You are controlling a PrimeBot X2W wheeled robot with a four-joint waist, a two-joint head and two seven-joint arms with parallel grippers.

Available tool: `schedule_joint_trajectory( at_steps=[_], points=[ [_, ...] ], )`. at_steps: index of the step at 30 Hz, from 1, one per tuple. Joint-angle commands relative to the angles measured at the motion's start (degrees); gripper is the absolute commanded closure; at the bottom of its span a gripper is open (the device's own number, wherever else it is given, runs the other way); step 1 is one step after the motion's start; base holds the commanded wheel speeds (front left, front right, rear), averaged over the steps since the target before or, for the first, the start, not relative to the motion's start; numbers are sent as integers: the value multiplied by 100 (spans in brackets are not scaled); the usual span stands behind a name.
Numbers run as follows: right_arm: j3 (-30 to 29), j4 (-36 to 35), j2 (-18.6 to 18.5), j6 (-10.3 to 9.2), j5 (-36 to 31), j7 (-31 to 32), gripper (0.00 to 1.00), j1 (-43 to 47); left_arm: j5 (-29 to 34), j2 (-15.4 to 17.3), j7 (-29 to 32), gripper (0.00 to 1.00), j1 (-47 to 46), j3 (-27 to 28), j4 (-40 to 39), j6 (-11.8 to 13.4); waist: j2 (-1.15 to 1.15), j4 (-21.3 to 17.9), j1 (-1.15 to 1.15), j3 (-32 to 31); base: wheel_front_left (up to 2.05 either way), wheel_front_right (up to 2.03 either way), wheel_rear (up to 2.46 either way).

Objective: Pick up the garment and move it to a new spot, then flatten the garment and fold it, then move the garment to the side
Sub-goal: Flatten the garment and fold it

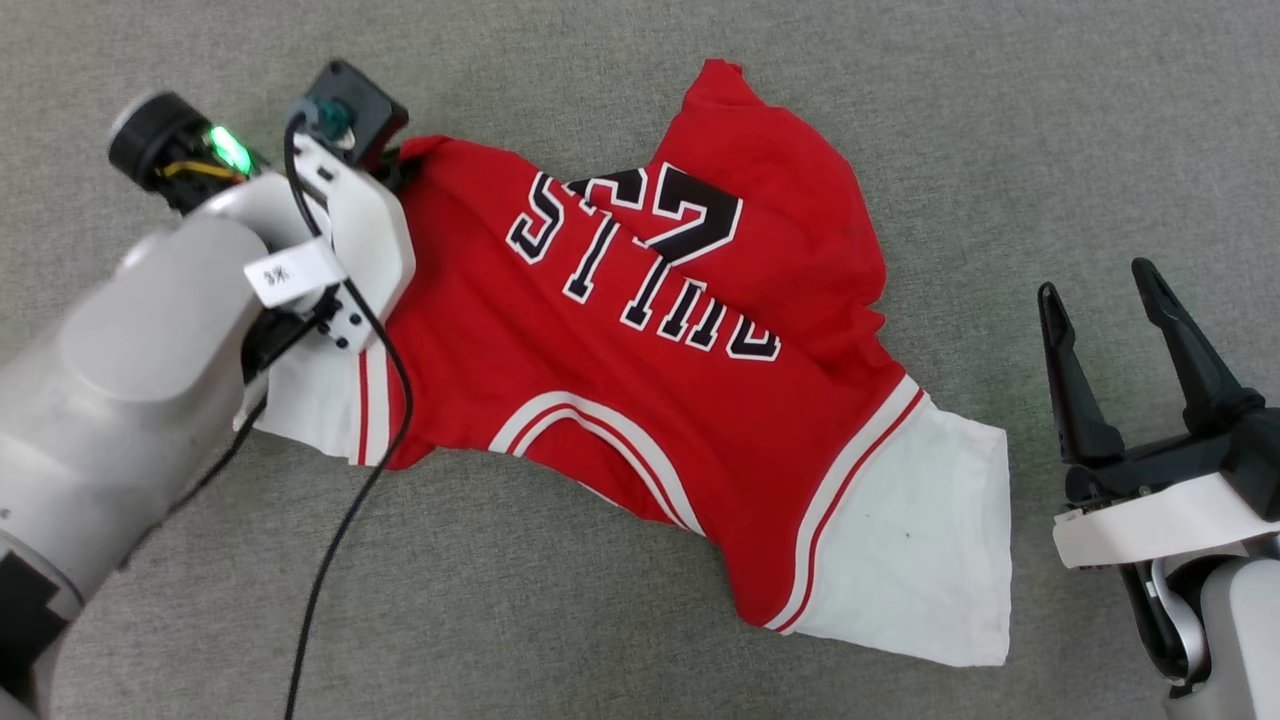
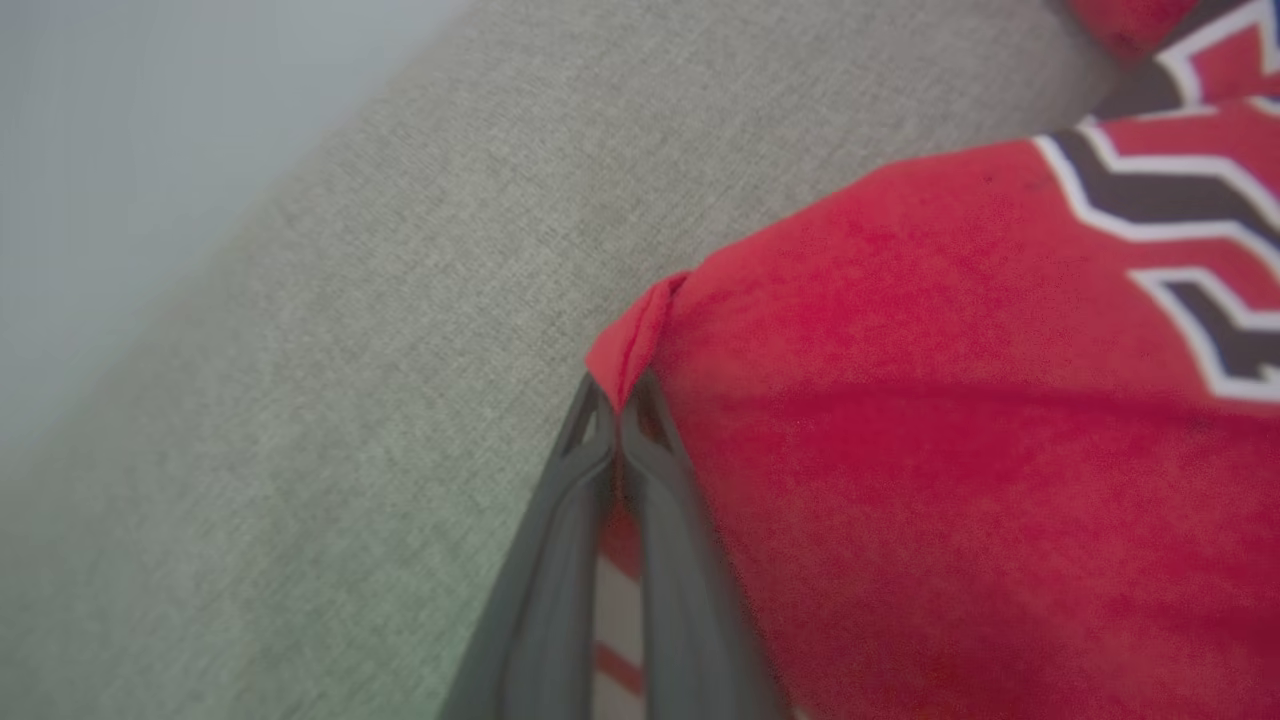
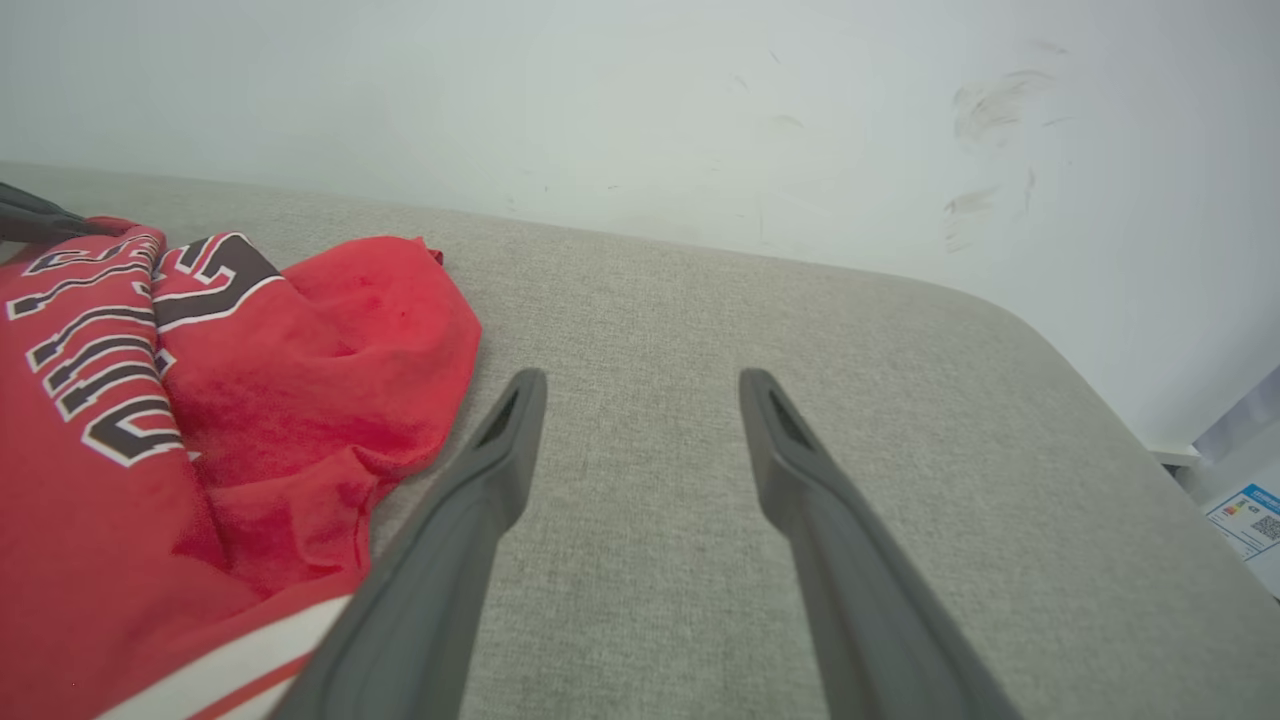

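left gripper (image 2: pixel 621 408) pinching garment (image 1: pixel 640 420) edge, right gripper (image 1: pixel 1096 280) wide open, empty, garment on grey cushion (image 1: pixel 1000 110)

1. My right pincer (image 3: pixel 642 385) stands wide open over a grey fabric cushion (image 3: pixel 800 300), its two dark fingers spread with nothing between them.
2. The red shirt (image 3: pixel 300 380) lies rumpled on the cushion to the left, its black-and-white letters facing up.
3. Its red-and-white striped trim passes behind the left finger at the bottom edge.
4. A pale wall (image 3: pixel 600 100) with dark scuffs (image 3: pixel 990 100) rises behind the cushion.
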Motion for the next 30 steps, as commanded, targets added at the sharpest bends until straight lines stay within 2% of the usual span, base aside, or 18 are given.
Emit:
schedule_joint_trajectory(
  at_steps=[1,3,4,5,6,10,13,17,18,22,25,30],
  points=[
    [10,33,49,-9,-54,-29,0,-94,-51,-95,19,100,187,-103,272,-24,0,7,-1,-11,0,0,0],
    [11,61,47,-9,-76,-37,0,-113,-154,-214,-28,100,301,-172,552,-32,0,37,-1,-52,0,0,0],
    [2,67,37,-9,-83,-42,0,-111,-188,-264,-80,91,359,-209,621,-36,0,62,-1,-83,0,0,0],
    [-8,72,22,-9,-96,-46,0,-100,-186,-299,-201,17,356,-230,671,-39,0,93,-1,-125,0,0,0],
    [-12,72,6,-9,-100,-46,0,-80,-180,-309,-372,0,312,-218,721,-40,0,123,-1,-175,0,0,0],
    [-3,52,-91,-9,-54,23,0,108,-208,-368,-1253,0,274,-46,773,4,0,273,-1,-473,0,0,0],
    [-23,-36,-311,-9,0,156,0,247,-268,-313,-1822,0,465,233,585,278,0,397,-1,-750,0,0,0],
    [134,-310,-910,-9,247,797,0,564,-154,-49,-1979,0,905,864,-274,983,0,581,-1,-1101,0,0,0],
    [447,-710,-1528,-9,681,1647,0,893,173,234,-1979,0,1657,1477,-1309,1628,0,710,-1,-1301,0,0,0],
    [632,-1272,-2187,-9,1303,2931,0,1391,582,500,-1977,0,2707,2096,-2435,2296,0,834,-1,-1505,0,0,0],
    [637,-1624,-2426,-9,1595,3739,0,1718,866,571,-1977,0,3503,2544,-3054,2738,0,913,-1,-1608,0,0,0],
    [468,-1864,-2475,-9,1640,4580,0,2118,1365,453,-1978,0,4595,3300,-3777,3268,0,1055,-1,-1671,0,0,0]
  ],
)
